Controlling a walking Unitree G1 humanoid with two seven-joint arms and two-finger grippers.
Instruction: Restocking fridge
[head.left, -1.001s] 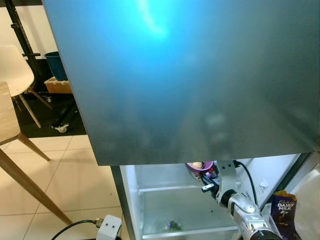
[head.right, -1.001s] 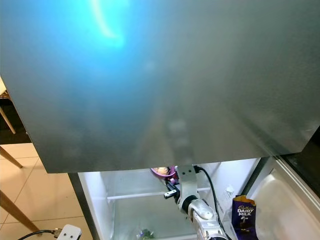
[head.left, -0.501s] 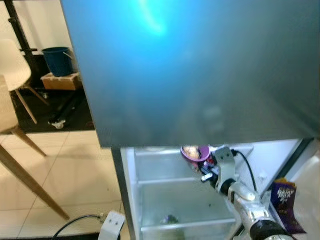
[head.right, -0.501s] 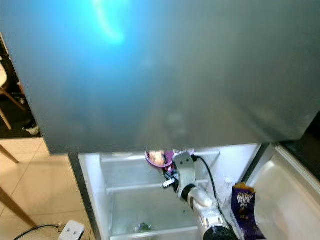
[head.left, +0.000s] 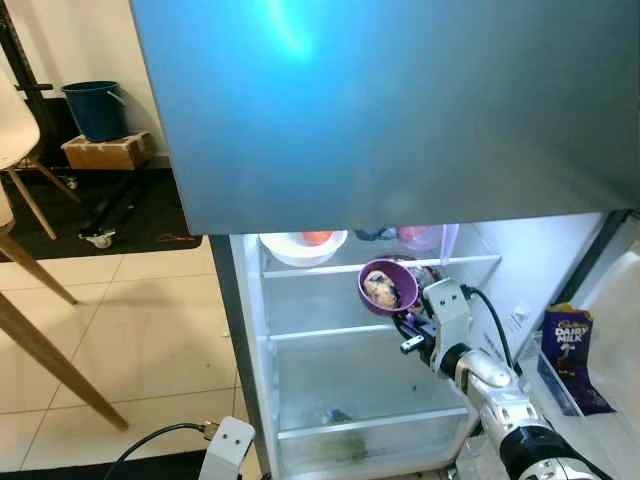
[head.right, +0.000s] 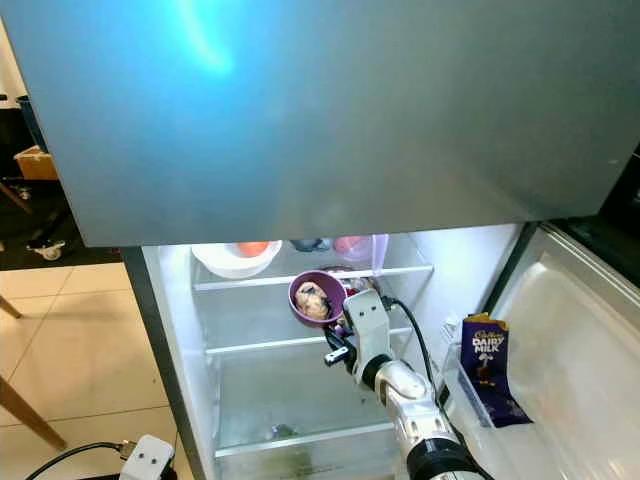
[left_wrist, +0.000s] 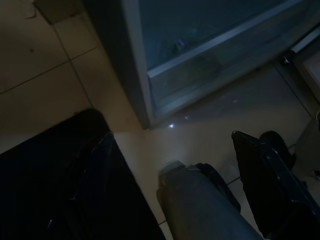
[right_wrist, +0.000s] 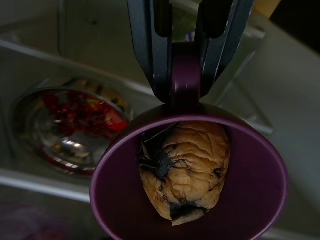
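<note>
Right gripper (right_wrist: 185, 75) clamped on handle of purple cup (head.left: 383, 287), pastry (right_wrist: 186, 167) inside, held level just before upper fridge shelf (head.left: 340, 268), presumably for shelving. Left gripper (left_wrist: 180, 165) spread wide, idle near floor.

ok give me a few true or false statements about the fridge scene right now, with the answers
1. The right tool is shut on the handle of the purple cup. True.
2. The purple cup is empty. False: it holds a wrinkled brown piece of food.
3. The white bowl sits on the fridge's upper shelf. True.
4. The purple Dairy Milk chocolate packet lies on the floor. False: it stands in the open door's rack.
5. The fridge door is closed. False: it is open.
</note>
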